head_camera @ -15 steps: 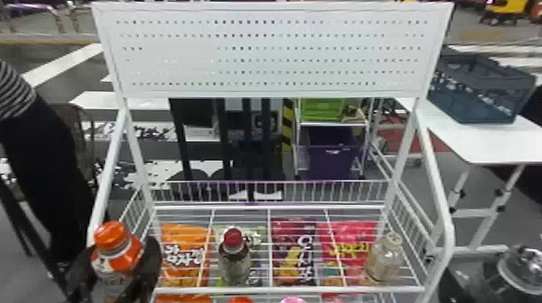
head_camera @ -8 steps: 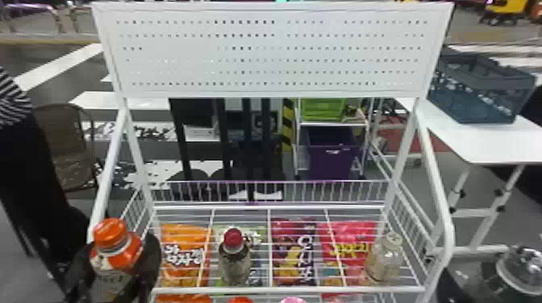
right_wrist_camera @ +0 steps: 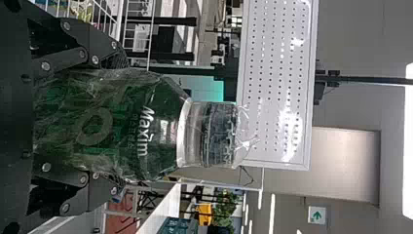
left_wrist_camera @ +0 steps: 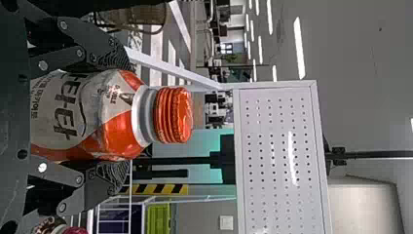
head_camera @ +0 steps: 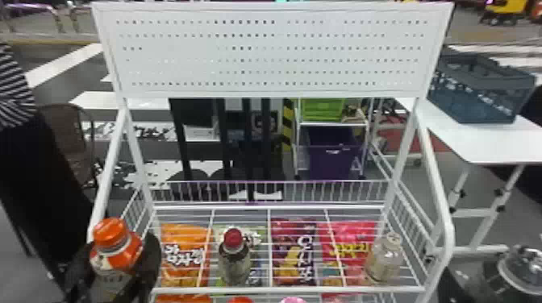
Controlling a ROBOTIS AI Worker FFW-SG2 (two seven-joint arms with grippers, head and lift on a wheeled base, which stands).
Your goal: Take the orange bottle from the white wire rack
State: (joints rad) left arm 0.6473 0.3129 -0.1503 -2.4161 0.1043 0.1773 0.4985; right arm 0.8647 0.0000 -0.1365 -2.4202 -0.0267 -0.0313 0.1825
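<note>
One orange bottle [left_wrist_camera: 107, 131], gripped by your left gripper [left_wrist_camera: 116, 117]: a finger on each side of the body, cap clear above, roughly upright. In the head view it's up at the left post [head_camera: 108, 177] of the white wire rack [head_camera: 302, 289], off the shelf by the look of it. Can't tell the gap to the post.

I'd call the pick done, clearing the rack is what's left. Don't loosen or over-squeeze; soft bottle, likely to dent or slip. Back it straight out toward you first, cap up, then go sideways or down. Swing inward early and you could clip the post, or the red-capped bottle [head_camera: 234, 262] on the shelf. Snack bags [head_camera: 183, 254] lie further down, so watch the bottle's base if you drop height.

Your right gripper [right_wrist_camera: 118, 122] has the green bottle [right_wrist_camera: 160, 131] between its fingers, right of the rack. Park that arm.
</note>
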